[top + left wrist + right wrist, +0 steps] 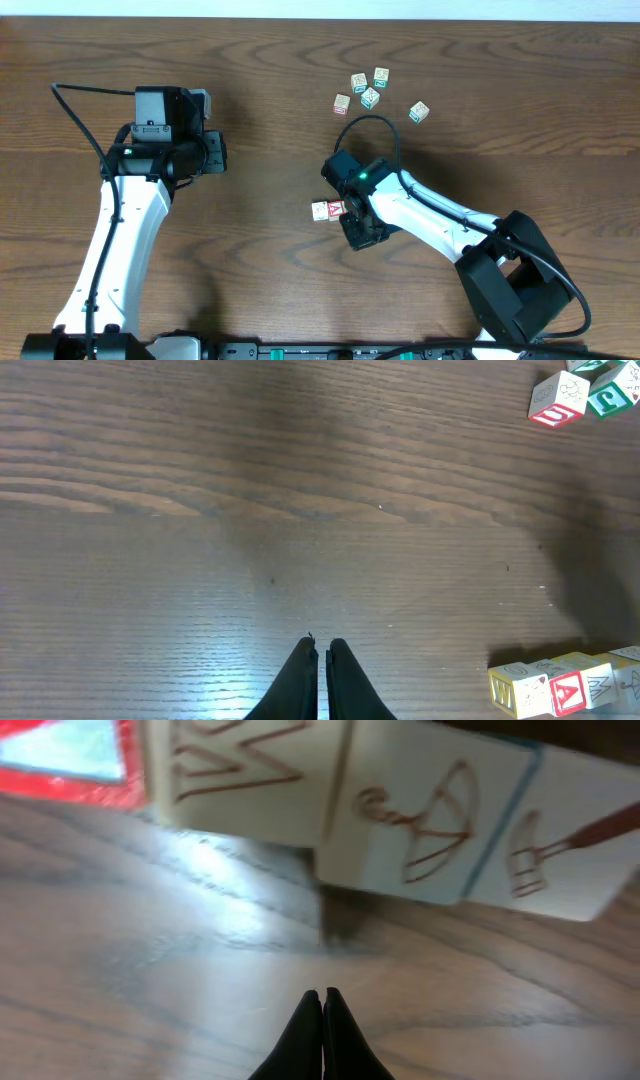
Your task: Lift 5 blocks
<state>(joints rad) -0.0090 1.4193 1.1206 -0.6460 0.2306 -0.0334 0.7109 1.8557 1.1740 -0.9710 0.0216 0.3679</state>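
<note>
5 blocks (370,97) together on table (250,250)

Five alphabet blocks (369,97) far off. Block row (568,695) near: at least three. Two robot arms (120,230). One surface (250,60).

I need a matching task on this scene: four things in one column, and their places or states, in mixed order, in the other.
1 left gripper
2 right gripper
3 red A block
4 loose blocks

a grouped at the far side of the table
b shut, close before the block row
c shut, away from all blocks
d in the row beside the right gripper

Pairs: 1-c; 2-b; 3-d; 4-a
</note>
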